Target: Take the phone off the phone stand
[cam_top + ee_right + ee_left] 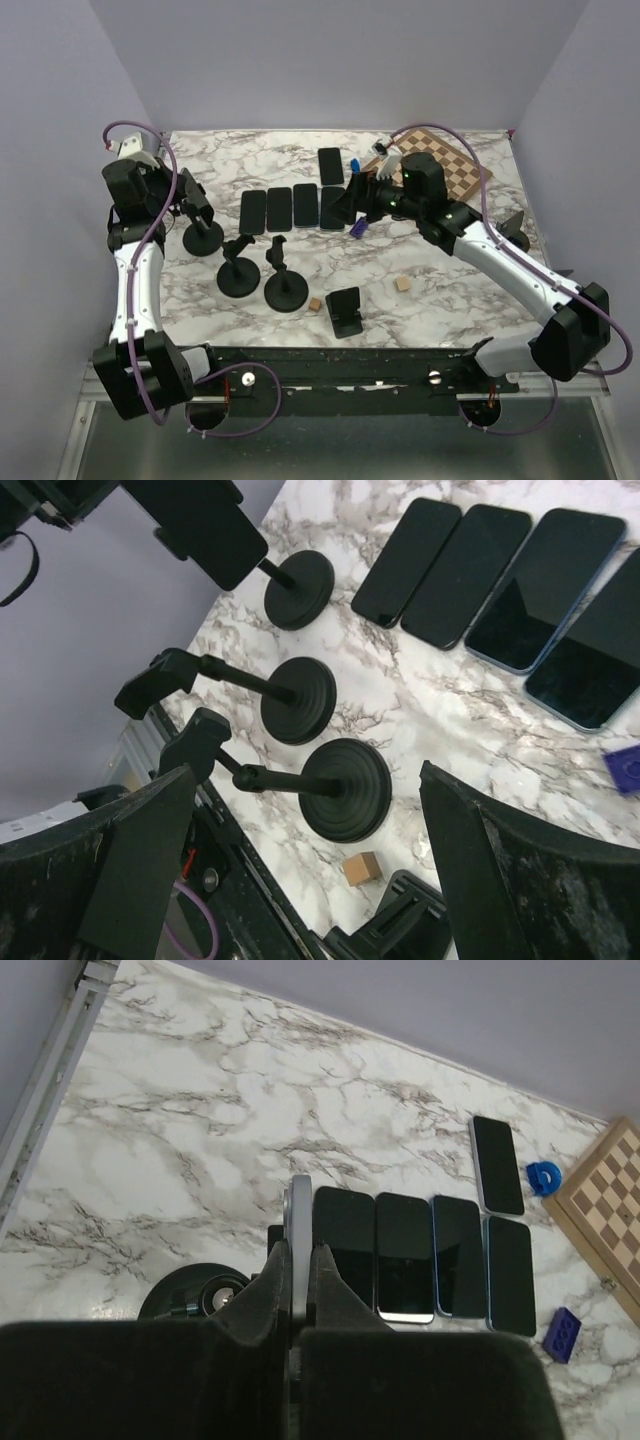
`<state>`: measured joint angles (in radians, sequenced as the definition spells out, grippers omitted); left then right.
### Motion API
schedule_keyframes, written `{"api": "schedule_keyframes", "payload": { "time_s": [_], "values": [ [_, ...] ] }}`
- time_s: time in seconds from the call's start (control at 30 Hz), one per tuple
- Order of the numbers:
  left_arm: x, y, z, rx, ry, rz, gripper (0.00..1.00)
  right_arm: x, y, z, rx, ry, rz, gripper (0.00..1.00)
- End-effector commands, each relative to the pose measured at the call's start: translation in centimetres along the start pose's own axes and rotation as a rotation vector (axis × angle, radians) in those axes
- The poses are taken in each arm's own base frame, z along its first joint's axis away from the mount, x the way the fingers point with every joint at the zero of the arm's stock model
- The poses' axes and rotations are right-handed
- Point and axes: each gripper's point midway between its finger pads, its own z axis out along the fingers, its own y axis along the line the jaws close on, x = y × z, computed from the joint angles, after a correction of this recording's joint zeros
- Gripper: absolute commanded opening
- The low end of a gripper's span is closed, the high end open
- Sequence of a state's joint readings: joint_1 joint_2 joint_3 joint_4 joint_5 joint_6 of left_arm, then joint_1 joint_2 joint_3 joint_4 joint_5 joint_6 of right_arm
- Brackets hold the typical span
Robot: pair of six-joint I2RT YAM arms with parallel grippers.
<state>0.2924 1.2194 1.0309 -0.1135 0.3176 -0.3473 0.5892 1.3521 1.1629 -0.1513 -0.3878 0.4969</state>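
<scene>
The phone shows edge-on as a thin grey slab pinched between my left gripper's fingers. In the right wrist view the phone is a dark slab at the head of the rear phone stand, and I cannot tell whether it still rests in the holder. In the top view my left gripper sits just above that stand at the left. My right gripper is open and empty, hovering over the right end of the phone row; its fingers frame the stands.
Several phones lie flat in a row mid-table, with one more behind. Two empty stands stand in front. A folding stand, two wooden cubes, a blue brick and a chessboard are also here.
</scene>
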Motion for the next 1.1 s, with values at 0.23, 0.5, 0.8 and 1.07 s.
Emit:
{"api": "schedule_keyframes", "payload": {
  "time_s": [0.23,0.5,0.8,1.07],
  "values": [
    [3.5,-4.9,-6.1,0.240,0.030,0.086,0.00,-2.4,5.1,8.4,-0.096,-0.008,-0.144,1.00],
    [4.1,-6.3,-7.9,0.314,0.019,0.114,0.00,-3.9,8.9,14.6,-0.194,-0.012,-0.301,1.00],
    [4.9,-5.7,-7.8,0.277,0.053,0.058,0.38,-2.0,11.0,19.4,-0.366,0.026,-0.415,1.00],
    [1.9,-4.3,-10.9,0.132,-0.121,0.051,0.86,1.8,14.6,21.9,-0.475,0.055,-0.479,1.00]
  ]
}}
